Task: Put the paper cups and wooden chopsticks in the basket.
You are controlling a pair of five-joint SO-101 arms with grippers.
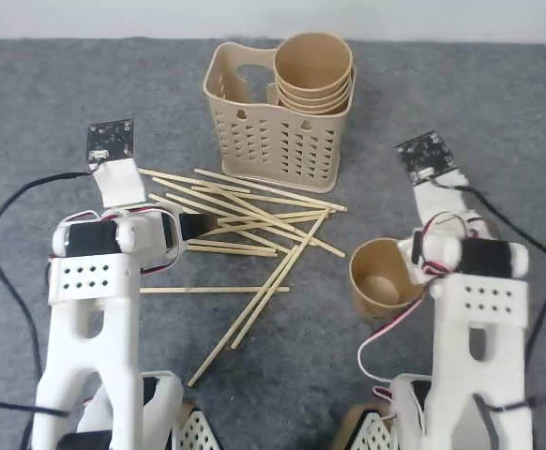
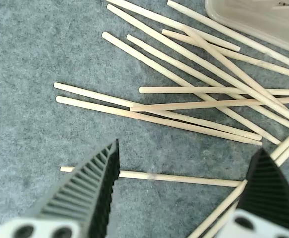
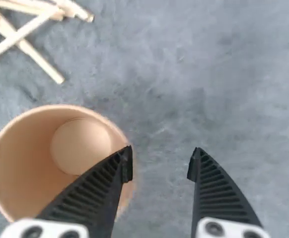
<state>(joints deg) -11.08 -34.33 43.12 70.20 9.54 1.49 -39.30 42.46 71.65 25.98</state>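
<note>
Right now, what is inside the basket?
A stack of nested paper cups stands in one end of the basket. Nothing else rises above its rim. Its floor is hidden by the front wall and the cups.

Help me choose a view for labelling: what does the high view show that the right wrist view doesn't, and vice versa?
High view adds: the basket holding stacked cups, and the left arm by the chopsticks. Right wrist view adds: the right gripper, fingers open, one at the rim of the loose cup. Both: that cup, some chopsticks, the grey mat.
</note>
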